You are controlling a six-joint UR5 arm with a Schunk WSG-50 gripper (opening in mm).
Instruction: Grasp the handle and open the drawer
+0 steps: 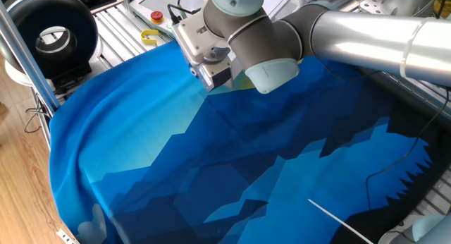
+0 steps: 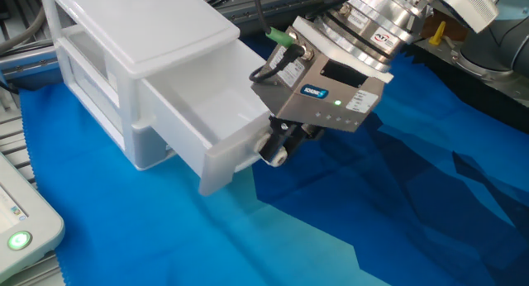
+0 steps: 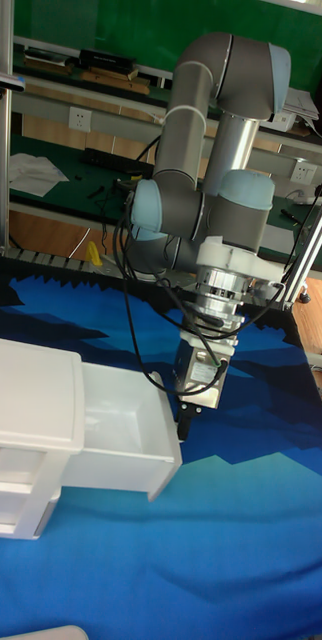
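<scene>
Drawer of the white unit stood well out from its frame on the blue cloth, toward the left of the table as the other fixed view showed it, its open tray plainly empty in the tall fixed view. The gripper sat right at the middle of the drawer front, where the handle would be, but the knob itself was hidden behind the fingers, so I could not tell whether they were pinching it or merely lying against the face; no gap between them showed from any side. From where I stood the pull looked mostly done. To finish it well, I judged the arm should draw straight back along the drawer's own line, level with the cloth, and slowly, because the unit is light plastic and could slide or tip forward rather than let the tray run. Any sideways drift might twist the tray in its frame or slip the fingers off so small a knob. Stopping short of the tray's end seemed wise, lest it drop out. Counting what was there: one arm, one gripper, one drawer unit with one tray pulled out and at least one more shut below it, one cloth, and one red button on the pendant at the far edge.
</scene>
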